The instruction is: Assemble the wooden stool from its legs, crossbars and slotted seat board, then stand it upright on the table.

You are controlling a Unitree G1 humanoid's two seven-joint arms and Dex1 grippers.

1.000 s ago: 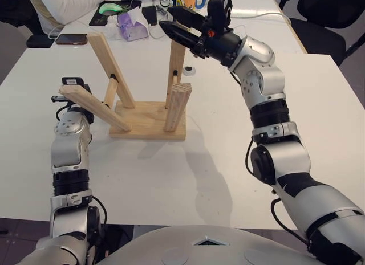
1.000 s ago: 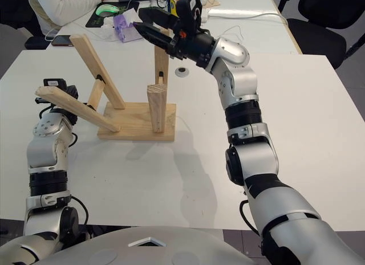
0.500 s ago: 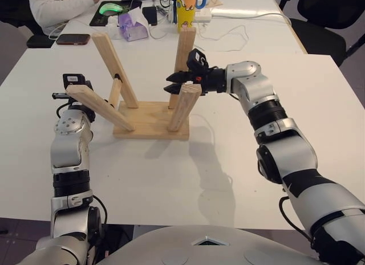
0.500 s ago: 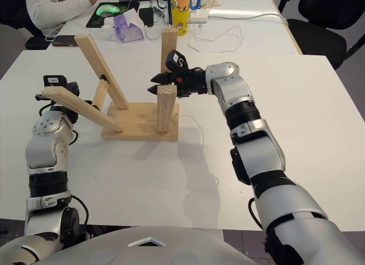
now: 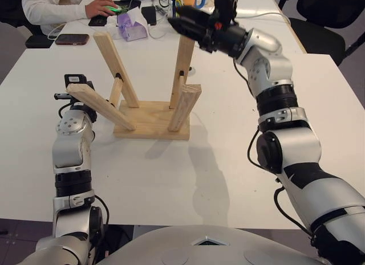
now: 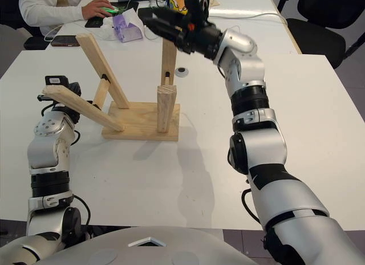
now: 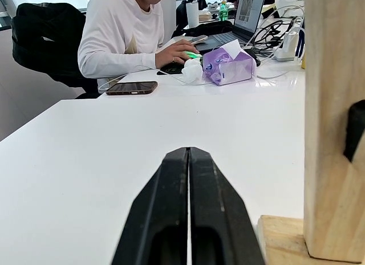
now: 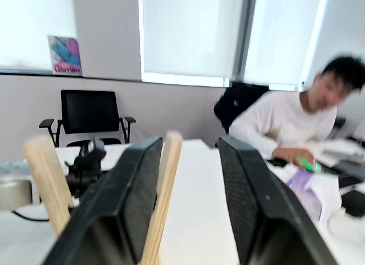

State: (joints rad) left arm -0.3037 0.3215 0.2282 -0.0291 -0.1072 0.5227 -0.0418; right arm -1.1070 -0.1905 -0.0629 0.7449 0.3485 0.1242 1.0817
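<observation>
— Where is the stool?

— On the white table point(image 5: 256, 128), upside down. The slotted seat board point(image 5: 149, 123) lies flat, with four legs rising from it.

— Which leg counts?

— The far right leg point(image 5: 183, 65). Its long axis runs nearly upright, and its top end sits just under my right gripper point(image 5: 181, 23), whose fingers are spread with nothing between them. That arm is nearer, I judge.

— And the other?

— My left gripper point(image 7: 188, 154) is pinched closed and empty, low beside the leaning front leg point(image 5: 102, 107). Whether they touch, I cannot tell.
</observation>
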